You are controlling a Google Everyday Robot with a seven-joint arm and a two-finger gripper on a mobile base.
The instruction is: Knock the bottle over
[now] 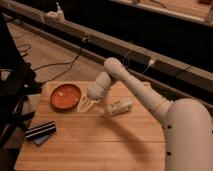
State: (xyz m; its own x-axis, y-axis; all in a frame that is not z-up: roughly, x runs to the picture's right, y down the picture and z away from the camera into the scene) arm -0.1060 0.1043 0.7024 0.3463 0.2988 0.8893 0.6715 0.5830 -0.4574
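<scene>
- Bottle (119,107): lies on its side on the desk (100,150), in the far half, about midway between the left and right edges. Judged toppled already, so the task looks done.
- Long axis: runs roughly along the far edge, with the right end swung slightly toward that edge. Cannot tell which end carries the cap.
- Claw (86,104): hangs well above the desk just left of the bottle, between it and the red bowl (65,95). Not around the bottle; cannot tell whether released or clenched.
- Probably sits there because a sideways push at bottle height tips the bottle over, which fits how it lies.
- Arm (135,87): comes in from the right side, bends near the far edge and drops to the claw.
- Red bowl: rests near the far left corner, apart from the bottle and out of the line of the fall.
- Dark flat thing (40,131): lies by the left edge toward the near left corner, on something blue, well apart from the rest.
</scene>
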